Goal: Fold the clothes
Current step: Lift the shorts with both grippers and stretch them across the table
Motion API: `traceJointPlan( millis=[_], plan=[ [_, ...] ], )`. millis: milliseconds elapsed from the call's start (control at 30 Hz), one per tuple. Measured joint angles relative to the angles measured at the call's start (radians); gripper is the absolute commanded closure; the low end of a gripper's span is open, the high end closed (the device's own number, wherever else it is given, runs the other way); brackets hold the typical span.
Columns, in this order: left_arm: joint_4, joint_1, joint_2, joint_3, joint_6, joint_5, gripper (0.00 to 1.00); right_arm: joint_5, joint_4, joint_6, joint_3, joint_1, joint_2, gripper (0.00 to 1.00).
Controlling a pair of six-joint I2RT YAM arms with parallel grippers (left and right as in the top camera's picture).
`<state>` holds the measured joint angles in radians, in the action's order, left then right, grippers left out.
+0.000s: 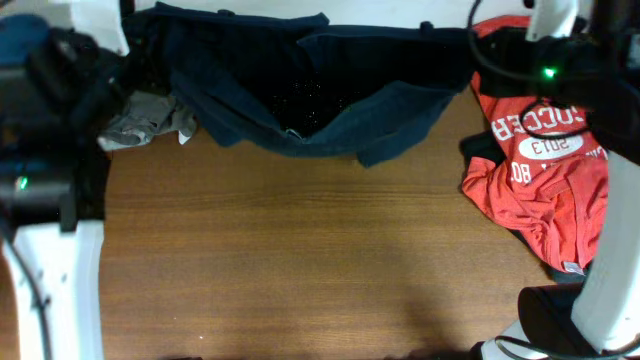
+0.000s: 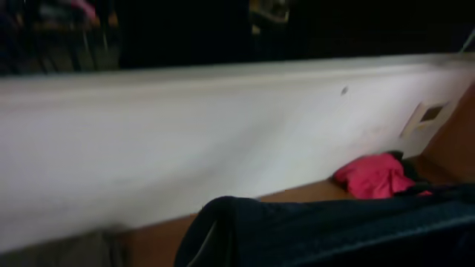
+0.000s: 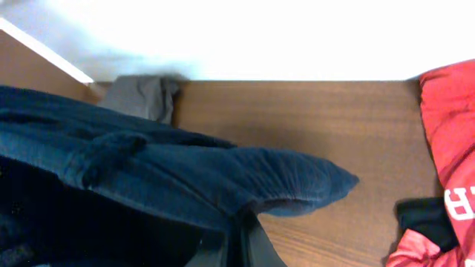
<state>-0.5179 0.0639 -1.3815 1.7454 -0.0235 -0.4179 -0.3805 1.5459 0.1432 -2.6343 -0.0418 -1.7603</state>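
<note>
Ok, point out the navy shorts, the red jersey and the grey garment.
navy shorts (image 1: 300,85), overhead view, middle of the dark fabric.
red jersey (image 1: 560,205), overhead view, red cloth below its white lettering.
grey garment (image 1: 145,122), overhead view, its crumpled centre.

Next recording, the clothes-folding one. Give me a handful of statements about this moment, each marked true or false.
1. The navy shorts stretch along the far edge of the table. True.
2. The red jersey lies on the robot's left side. False: it lies on the right side.
3. The jersey bears white lettering. True.
4. The grey garment lies on top of the jersey. False: it sits at the far left beside the shorts, apart from the jersey.
5. The right claw is open and clear of cloth. False: it is shut on the navy shorts.
</note>
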Motion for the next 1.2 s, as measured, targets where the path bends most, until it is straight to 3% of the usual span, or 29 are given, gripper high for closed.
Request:
traceJointPlan(
  millis=[400, 900, 1200],
  plan=[
    [-0.187, 0.0, 0.183, 0.0, 0.009, 0.004, 0.99, -0.023, 0.139, -0.048, -0.047, 0.02, 0.051, 0.96],
    [-0.251, 0.0, 0.032, 0.001, 0.015, -0.005, 0.99, -0.026, 0.146, -0.096, -0.043, 0.022, 0.018, 0.96],
    [-0.427, 0.001, 0.251, 0.003, 0.016, 0.008, 0.99, -0.019, 0.147, -0.095, -0.038, 0.033, 0.171, 0.96]
  ],
)
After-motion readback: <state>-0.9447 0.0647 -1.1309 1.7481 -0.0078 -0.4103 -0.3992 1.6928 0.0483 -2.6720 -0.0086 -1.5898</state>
